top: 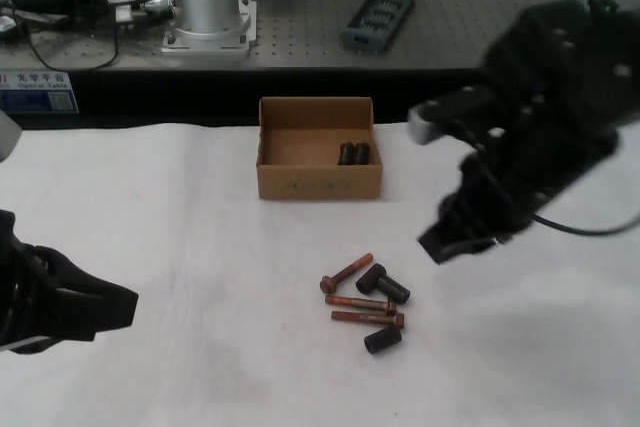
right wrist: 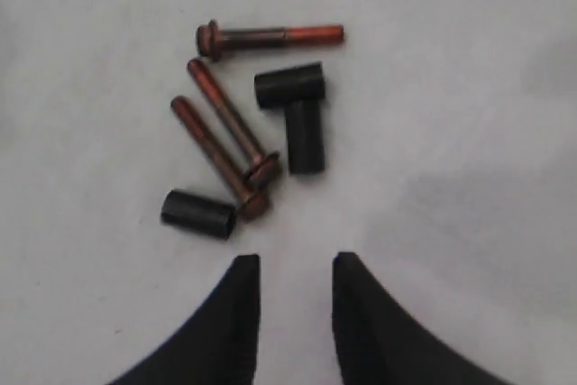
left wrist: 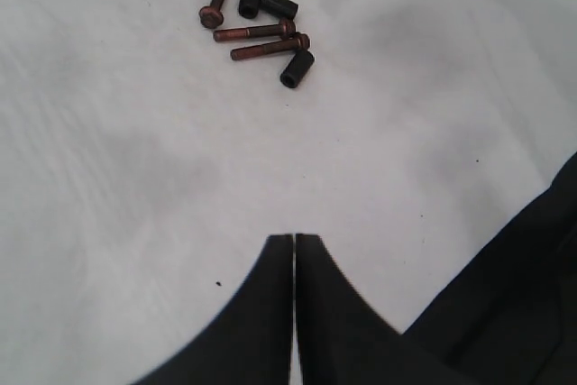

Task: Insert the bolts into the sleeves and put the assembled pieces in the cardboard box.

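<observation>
Bolt-and-sleeve assembly, parts loose on the white-covered tabletop (top: 200, 247). The cardboard box (top: 320, 187) stands open-topped at the far centre. Two dark pieces (top: 354, 154) lie side by side in its near right corner, probably assemblies already delivered, though whether a bolt sits in each cannot be told. Nearer than the box and slightly to its right lies the unassembled stock, gathered in one tight cluster so that either arm can draw from it. It comprises three coppery bolts (right wrist: 233, 123) and three black sleeves (right wrist: 306, 137). Two bolts lie parallel with their heads together, one head just beside the lone sleeve (right wrist: 198, 214) at the near end of the cluster. The third bolt (right wrist: 270, 37) lies apart at the far-left edge. The other two sleeves touch at a right angle, and no bolt is inside any sleeve. The right claw (right wrist: 293, 261) hangs above the tabletop just right of the cluster. Its fingers are apart, hold nothing and point at the parts, a stance suited to descending on one piece. The lone sleeve and the parallel bolt heads are closest to it. The left claw (left wrist: 295, 239) is at the near left, well apart from the cluster. Its fingers are pressed together and empty, apparently parked until a second part must be held for insertion. Crowding is the likely hazard, since touching parts may shift when one is pinched.
</observation>
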Motion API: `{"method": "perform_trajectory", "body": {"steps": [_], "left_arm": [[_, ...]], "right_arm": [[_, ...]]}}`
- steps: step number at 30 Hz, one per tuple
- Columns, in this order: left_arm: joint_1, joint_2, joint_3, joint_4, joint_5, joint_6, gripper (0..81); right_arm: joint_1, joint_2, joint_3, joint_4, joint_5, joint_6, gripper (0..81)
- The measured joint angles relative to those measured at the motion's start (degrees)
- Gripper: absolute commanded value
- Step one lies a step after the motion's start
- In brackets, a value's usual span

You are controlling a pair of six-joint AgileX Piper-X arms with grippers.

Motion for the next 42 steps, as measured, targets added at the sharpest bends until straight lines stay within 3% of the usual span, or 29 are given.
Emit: {"method": "perform_trajectory", "body": {"steps": [4,14,42], "left_arm": [[0.0,0.0,0.0,-1.26,0.0,0.0,0.7],[0.0,0.0,0.0,-4.04,-0.14,0.0,0.7],[0.0,0.0,2.08,-6.76,-0.39,0.0,0.7]], "right_arm": [[0.41,6.23,-6.06,0.17,0.65,-0.75,28.5],[1.77,13.51,-9.15,2.9,1.23,-0.88,28.5],[3.36,15.84,-9.28,3.5,1.26,-1.72,28.5]]}}
